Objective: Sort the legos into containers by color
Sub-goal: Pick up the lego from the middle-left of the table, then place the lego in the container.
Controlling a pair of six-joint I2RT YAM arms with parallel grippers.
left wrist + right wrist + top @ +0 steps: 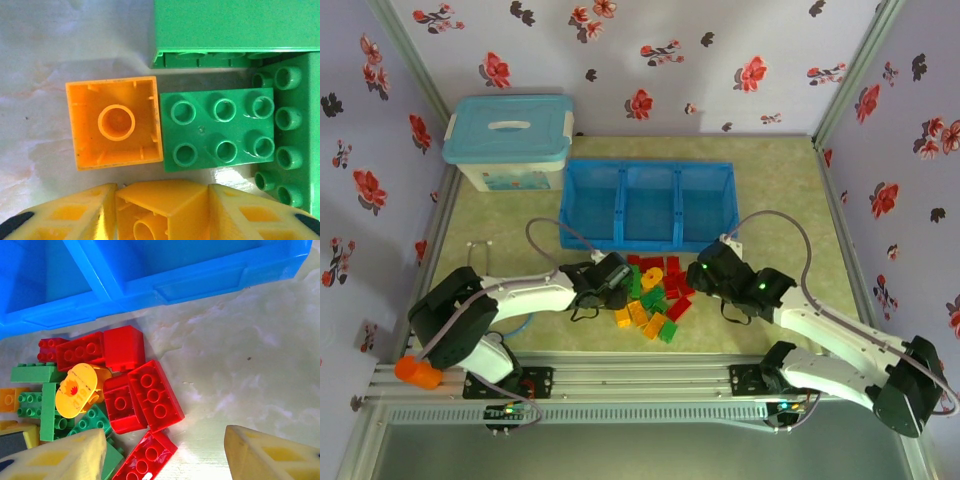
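Step in hand: I'm on a first pick, judging by the tray (725, 205), whose three compartments look bare from overhead; the lego pile (655, 300) sits on the table just off the tray's near wall, at 6 o'clock from it

Left gripper (162, 210): on my left wrist view the yellow fingers (75, 215) stand either side of an orange-yellow brick (160, 205), lying on its side, fingers right against it or nearly so; I can't tell whether the grip is firm

Neighbours: at 12 o'clock from that brick an upturned orange brick (116, 122) shows its hollow, touching a green six-stud brick (220, 130) at its 3 o'clock

Right gripper (165, 455): jaws roughly half apart, holding nothing, hovering over bare table with red bricks (150, 395) at 10 o'clock

Next move, my call: seat the left grip, lift straight up, carry to 12 o'clock over the tray wall

Edges: the tray's near wall is the lip to clear; the pale-blue lidded box (508, 140) stands at the tray's 10 o'clock, out of the path

Room: open table at 3 o'clock of the pile; the two wrists flank it closely, so I'd move one arm at a time
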